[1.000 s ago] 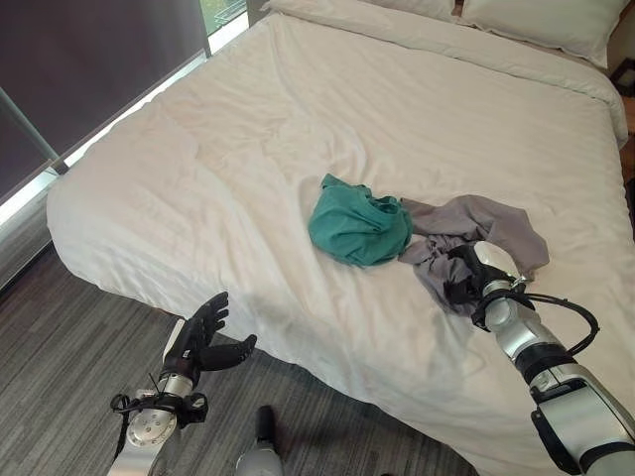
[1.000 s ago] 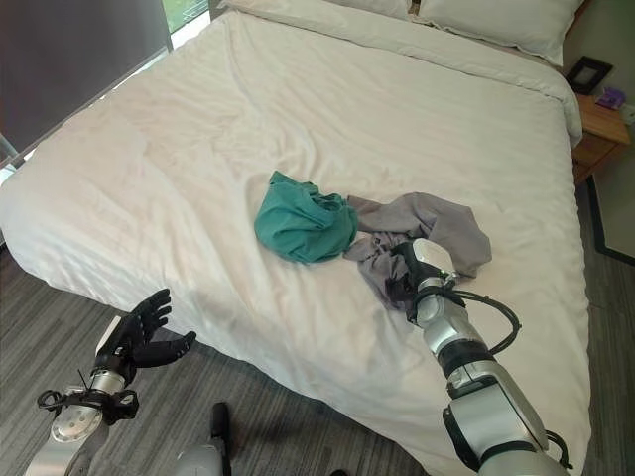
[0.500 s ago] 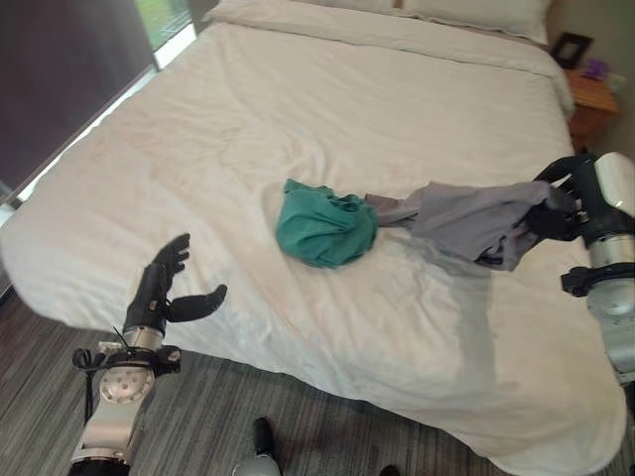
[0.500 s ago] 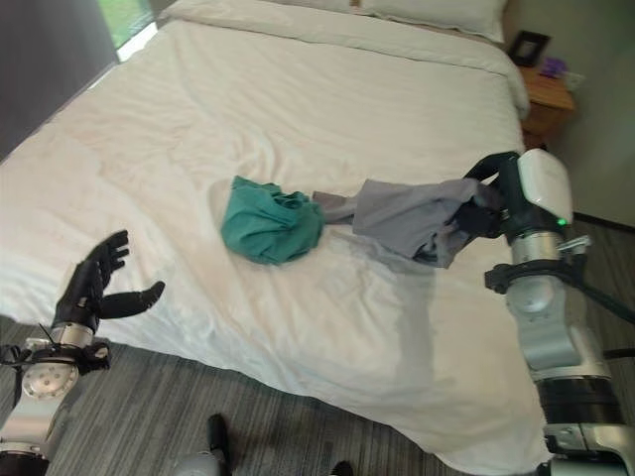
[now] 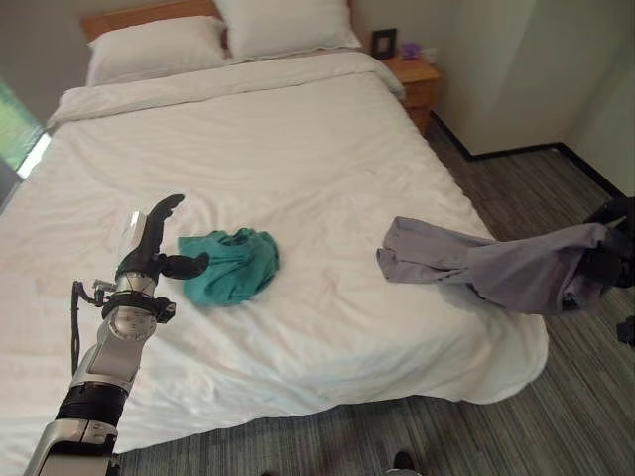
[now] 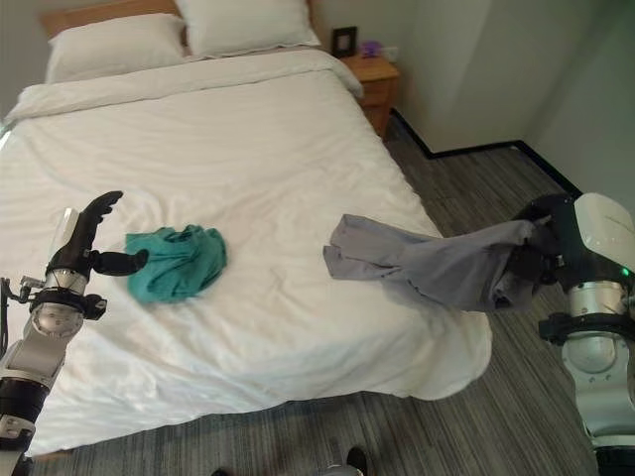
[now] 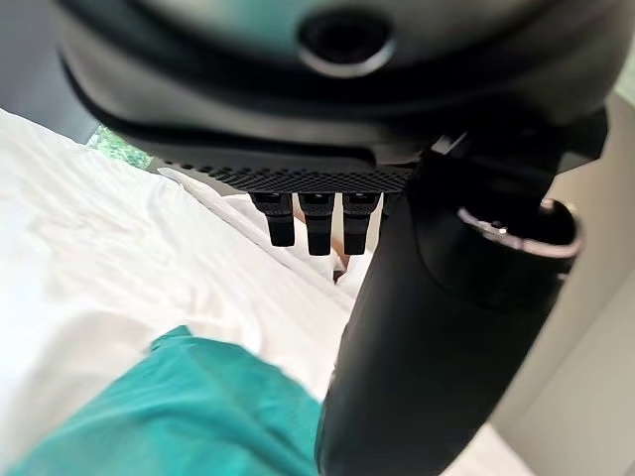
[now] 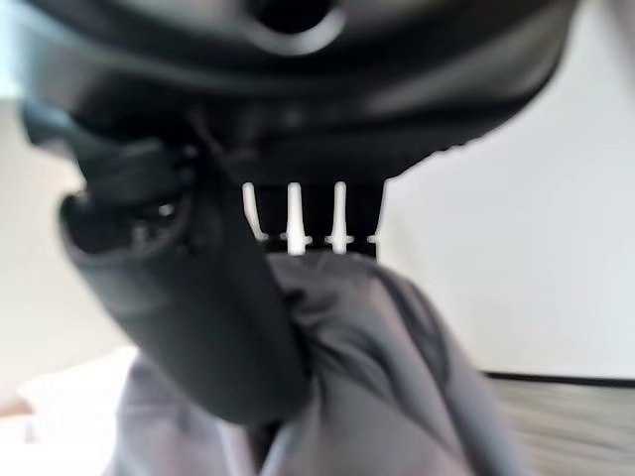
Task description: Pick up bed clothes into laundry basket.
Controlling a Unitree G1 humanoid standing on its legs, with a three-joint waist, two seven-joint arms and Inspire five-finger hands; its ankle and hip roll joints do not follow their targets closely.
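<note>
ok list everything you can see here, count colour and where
bed: one, white sheets, takes up most of the view
pillows: two, white, at the head of the bed
headboard: one, wooden, behind the pillows
green cloth: one, teal, bunched on the bed by the left hand
grey cloth: one, grey, stretched from the bed's edge out to the right hand
nightstand: one, wooden, beside the bed's head, small items on top
floor: grey, striped, round the bed
left hand: dark, open, over the bed beside the green cloth
right hand: dark, shut on the grey cloth, off the bed's side
</note>
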